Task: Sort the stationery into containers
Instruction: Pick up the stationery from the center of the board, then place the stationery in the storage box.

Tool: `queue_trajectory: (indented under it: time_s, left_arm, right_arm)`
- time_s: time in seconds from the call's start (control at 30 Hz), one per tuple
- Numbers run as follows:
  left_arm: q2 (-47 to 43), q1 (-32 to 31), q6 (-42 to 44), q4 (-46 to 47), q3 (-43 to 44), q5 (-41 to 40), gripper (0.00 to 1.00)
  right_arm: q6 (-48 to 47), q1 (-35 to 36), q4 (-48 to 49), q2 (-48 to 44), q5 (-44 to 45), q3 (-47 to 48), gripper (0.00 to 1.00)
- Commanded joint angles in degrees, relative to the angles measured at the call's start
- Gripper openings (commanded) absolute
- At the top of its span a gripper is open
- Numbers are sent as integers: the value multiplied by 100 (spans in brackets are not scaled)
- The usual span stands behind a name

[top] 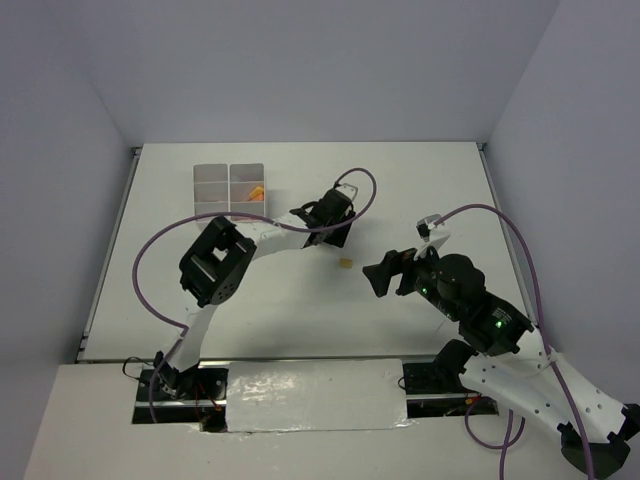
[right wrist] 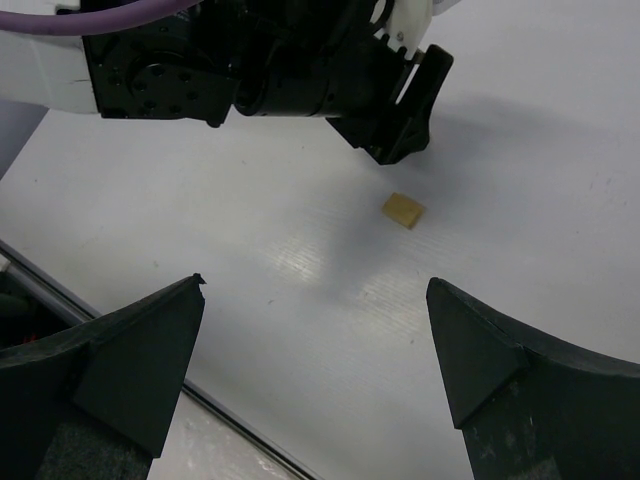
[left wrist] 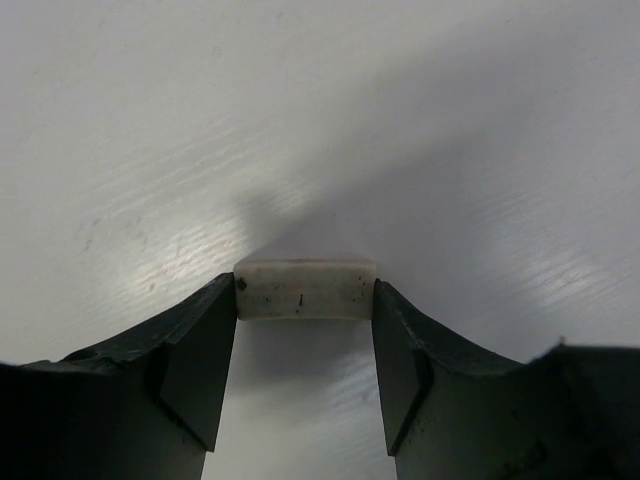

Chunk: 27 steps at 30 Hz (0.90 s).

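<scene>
Gripping the small off-white rectangular block (left wrist: 305,288) by its ends, my left end effector (left wrist: 305,310) is readying it for the white six-compartment organiser box (top: 229,187); my right end effector (right wrist: 315,300) is hanging released.

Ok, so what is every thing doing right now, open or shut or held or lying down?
left gripper: shut on the white block.
white block: pinched in the left gripper.
right gripper: open, empty.
tan block: lying loose on the table, untouched.
organiser box: open on top, orange item in one compartment.
</scene>
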Motion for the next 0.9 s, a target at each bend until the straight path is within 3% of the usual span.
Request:
queue_trajectory:
  time_s: [0.0, 0.33, 0.5, 0.73, 0.87]
  left_arm:
    - [-518, 40, -90, -95, -354, -340, 27]
    - [-2804, 461, -63, -350, -1480, -1131, 29]
    - [-3533, 1304, -108, -446, -1955, -1096, 29]
    - [-4070, 2412, 121, 255, -2736, -587, 28]
    - [-4369, 2659, 87, 1169, -3388, -947, 30]
  right_arm:
    - [-111, -20, 179, -108, 37, -31, 100]
    - [-128, -20, 302, -64, -51, -57, 100]
    - [-181, -11, 372, 6, -191, 13, 100]
    - [-313, -20, 434, 217, -341, 110, 100]
    - [-357, -20, 469, 314, -499, 110, 100]
